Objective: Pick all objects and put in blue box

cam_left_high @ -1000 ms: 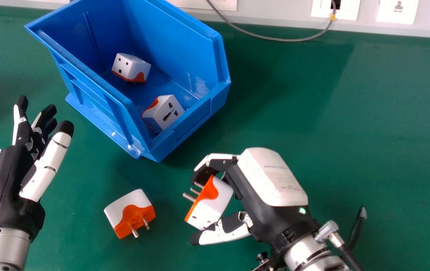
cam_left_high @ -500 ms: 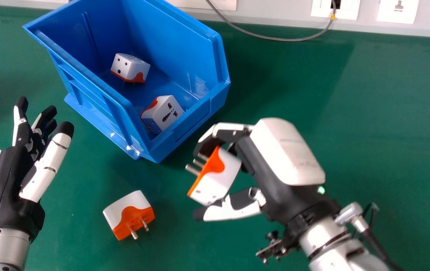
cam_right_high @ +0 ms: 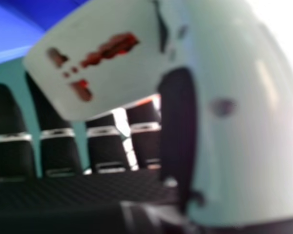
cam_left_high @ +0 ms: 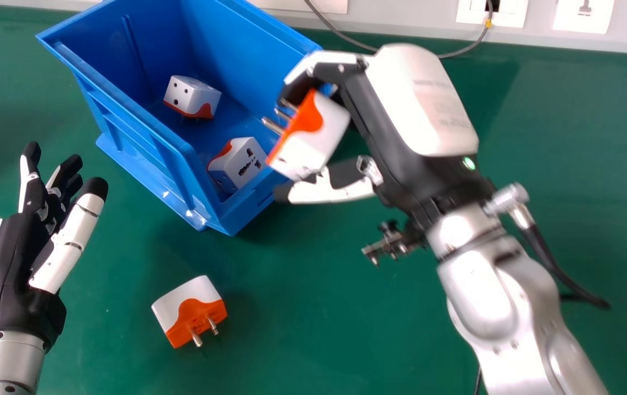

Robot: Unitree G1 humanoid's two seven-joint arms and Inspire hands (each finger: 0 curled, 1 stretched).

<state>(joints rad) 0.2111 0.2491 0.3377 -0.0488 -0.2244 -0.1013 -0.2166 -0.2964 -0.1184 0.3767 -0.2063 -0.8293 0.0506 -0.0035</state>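
Observation:
In the head view my right hand [cam_left_high: 368,104] is at the blue box's [cam_left_high: 143,131] right edge, its fingers and thumb curled round a white and orange adapter [cam_left_high: 319,129] with prongs pointing left. In the right hand view, that adapter [cam_right_high: 100,58] lies between the fingers and thumb of my right hand [cam_right_high: 244,112]. Two more adapters rest inside the box, one farther back [cam_left_high: 191,99] and one near the front corner [cam_left_high: 241,164]. Another adapter [cam_left_high: 190,310] lies on the table in front of the box. At the left, my left hand [cam_left_high: 11,263] is open and holds nothing.
The green table [cam_left_high: 302,285] extends around the box, with bare surface between the loose adapter and my right forearm. A grey cable [cam_left_high: 475,44] hangs near the wall sockets [cam_left_high: 582,13] at the back.
My right hand has risen in the head view, moving away from the table's front toward the box with the adapter still held. My left hand and the other adapters have stayed in place.

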